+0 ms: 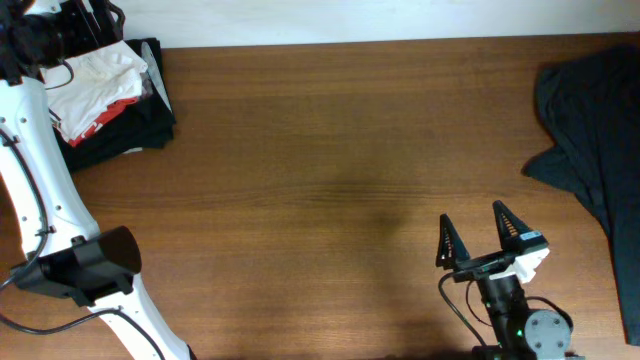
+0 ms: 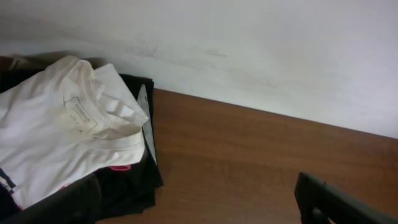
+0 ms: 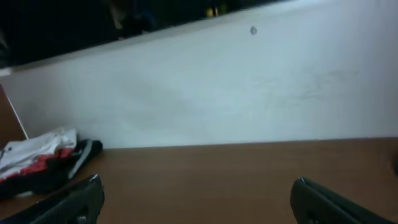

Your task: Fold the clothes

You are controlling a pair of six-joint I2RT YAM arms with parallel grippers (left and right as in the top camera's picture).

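A folded white shirt (image 1: 92,75) with its collar and label up (image 2: 56,124) tops a stack at the table's far left corner. Under it lie a red garment (image 1: 108,113) and black garments (image 1: 135,125), which also show in the left wrist view (image 2: 127,186). A dark slate garment (image 1: 590,120) lies crumpled at the far right edge. My left gripper (image 2: 198,186) is open and empty, over the stack and above the table. My right gripper (image 1: 472,214) is open and empty near the front edge, also seen in its wrist view (image 3: 198,182), and touches no cloth.
The brown wooden table (image 1: 340,170) meets a white wall (image 2: 261,56) at the back. My white left arm (image 1: 40,190) runs along the left edge, with its black joint (image 1: 85,265) at the front left.
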